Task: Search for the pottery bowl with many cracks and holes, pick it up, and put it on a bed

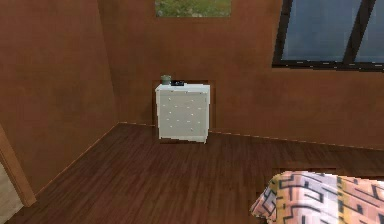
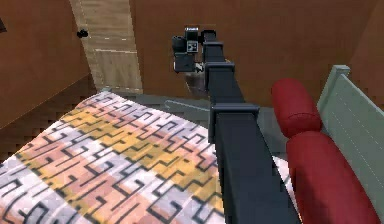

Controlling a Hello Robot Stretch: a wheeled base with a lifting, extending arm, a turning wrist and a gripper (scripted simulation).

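Observation:
A bed [image 2: 120, 150] with a patterned quilt in pink, yellow and grey lies across the arm side view, and its corner [image 1: 320, 198] shows at the forward view's bottom right. The dark arm [image 2: 235, 130] reaches out over the bed. At its far end, the gripper [image 2: 184, 60] stands past the bed's far edge, in front of the brown wall. Its far end is too dark to make out, so I cannot tell whether it holds anything. A small pale blob [image 1: 166, 79] and a dark one [image 1: 178, 82] sit on a white dresser [image 1: 183, 112].
Two red pillows [image 2: 300, 110] lean on a grey-green headboard [image 2: 350, 100]. A light wooden door [image 2: 110, 45] stands beyond the bed. The dresser is against a brown wall under a picture [image 1: 193, 8], with a window [image 1: 330, 30] to its right. Dark wood floor [image 1: 170, 170] lies between.

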